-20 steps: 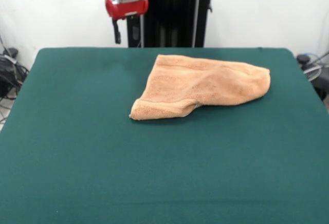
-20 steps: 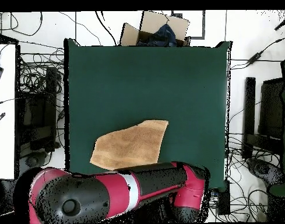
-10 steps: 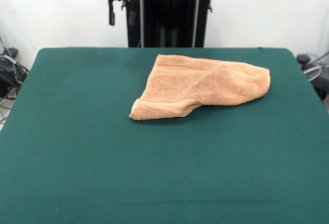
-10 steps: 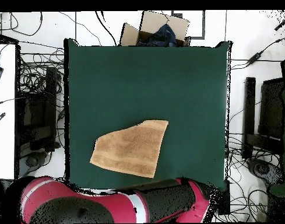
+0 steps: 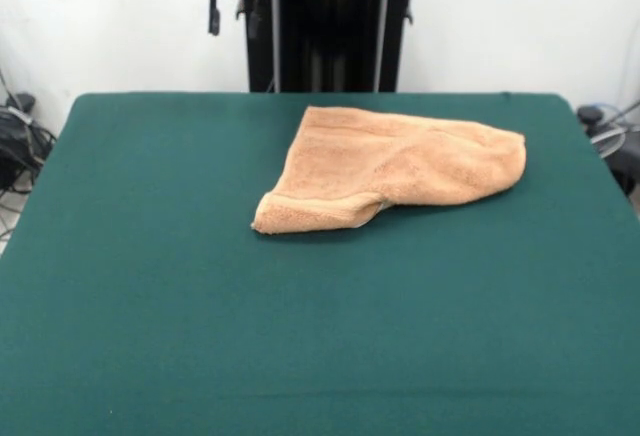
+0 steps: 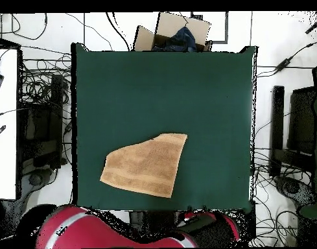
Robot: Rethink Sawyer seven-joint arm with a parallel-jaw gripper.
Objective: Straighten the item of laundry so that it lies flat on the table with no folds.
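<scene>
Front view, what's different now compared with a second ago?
The gripper rose toward the picture's top; overhead, the arm pulled back off the table's edge toward its base. Nothing was grasped or released. The towel stayed put, still folded over itself.

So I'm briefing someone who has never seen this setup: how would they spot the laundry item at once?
Look at the big dark green table. Toward its far side in the front view lies a peach-orange terry towel, folded over itself into an uneven wedge. It is the only thing on the green surface.
</scene>
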